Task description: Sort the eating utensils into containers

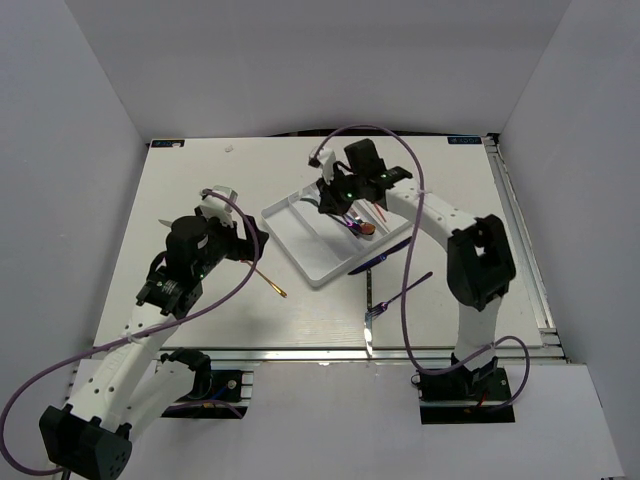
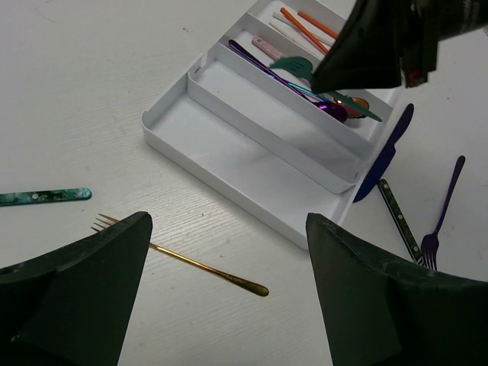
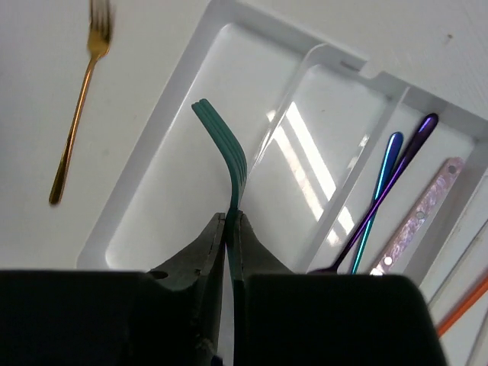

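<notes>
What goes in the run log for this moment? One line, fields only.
left gripper open over gold fork | right gripper shut on teal fork above tray | purple fork, blue knife on table

1 white tray (image 2: 229, 160), 3 forks, gold fork (image 2: 183, 258), teal fork (image 3: 225, 156), purple fork (image 2: 444, 206), 2 orange chopsticks (image 2: 303, 29), 2 knives (image 2: 387, 156) right of tray
</notes>
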